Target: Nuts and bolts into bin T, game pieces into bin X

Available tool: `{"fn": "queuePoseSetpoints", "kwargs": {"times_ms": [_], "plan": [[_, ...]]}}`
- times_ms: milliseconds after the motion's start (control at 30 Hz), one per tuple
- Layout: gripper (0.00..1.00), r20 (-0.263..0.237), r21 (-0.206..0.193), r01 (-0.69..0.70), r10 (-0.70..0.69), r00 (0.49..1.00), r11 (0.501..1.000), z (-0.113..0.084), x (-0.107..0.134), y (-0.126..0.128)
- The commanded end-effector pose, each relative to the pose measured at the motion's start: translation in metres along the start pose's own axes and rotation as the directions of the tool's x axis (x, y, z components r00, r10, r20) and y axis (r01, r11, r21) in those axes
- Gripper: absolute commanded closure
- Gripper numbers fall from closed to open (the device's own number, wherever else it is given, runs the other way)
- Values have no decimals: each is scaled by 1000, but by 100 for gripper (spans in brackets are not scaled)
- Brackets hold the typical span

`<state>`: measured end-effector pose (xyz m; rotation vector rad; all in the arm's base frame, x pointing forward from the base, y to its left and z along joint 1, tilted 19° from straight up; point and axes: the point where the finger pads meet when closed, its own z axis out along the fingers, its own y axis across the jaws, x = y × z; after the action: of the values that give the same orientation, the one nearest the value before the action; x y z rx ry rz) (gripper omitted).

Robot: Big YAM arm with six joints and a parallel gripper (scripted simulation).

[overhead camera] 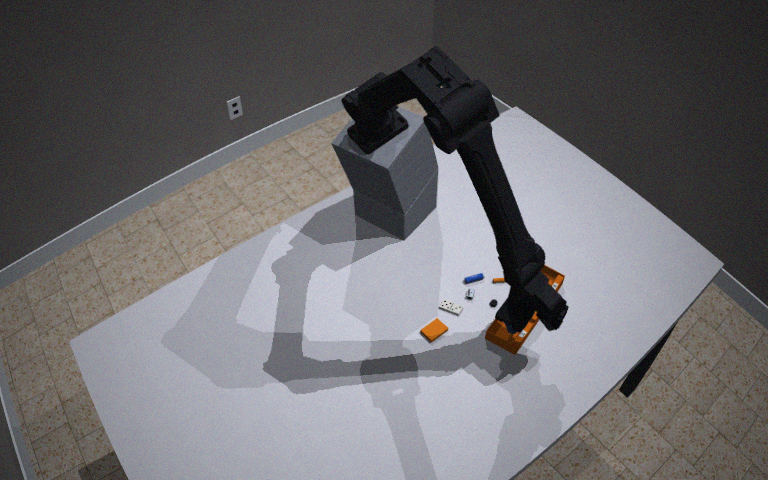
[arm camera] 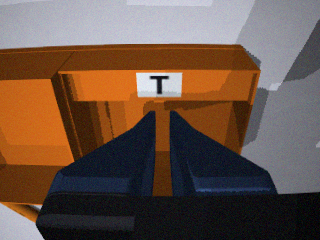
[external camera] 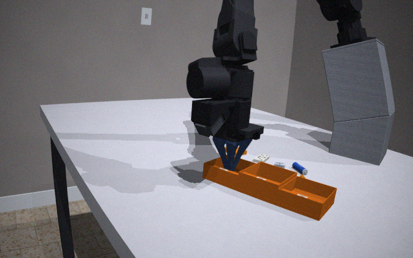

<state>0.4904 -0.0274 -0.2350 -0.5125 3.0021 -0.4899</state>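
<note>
The pincer [arm camera: 160, 120] points straight down with its dark blue fingers drawn close together, only a narrow slit between them, and nothing gripped. Its tips sit inside the end compartment of the orange bin tray [external camera: 268, 194], below the rim. Straight ahead of the tips in the wrist view, on the compartment's wall, is the white T label [arm camera: 159, 84]. I cannot see any nut or bolt on the compartment floor around the fingers.

Beyond that compartment the tray runs on through a middle compartment [external camera: 268, 173] and a far one [external camera: 310, 191], each with a small white label too blurred to read.

On the bench [overhead camera: 226, 396], off the tray's long side, a small black piece [overhead camera: 493, 302] lies nearest the pincer. Further out lies an orange flat block [overhead camera: 433, 329] and a white domino [overhead camera: 450, 307]. A small silver piece [overhead camera: 469, 293] sits just beside the domino. Farthest are a thin orange stick [overhead camera: 498, 280] and a blue cylinder [overhead camera: 473, 277], near each other but apart.
</note>
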Motion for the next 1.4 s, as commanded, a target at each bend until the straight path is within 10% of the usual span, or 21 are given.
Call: {"fn": "queuePoseSetpoints", "kwargs": {"times_ms": [0, 1367], "plan": [[92, 28, 7, -1, 1, 1000, 1000, -8, -14, -3], [92, 29, 5, 3, -4, 1000, 1000, -23, -13, 3]]}}
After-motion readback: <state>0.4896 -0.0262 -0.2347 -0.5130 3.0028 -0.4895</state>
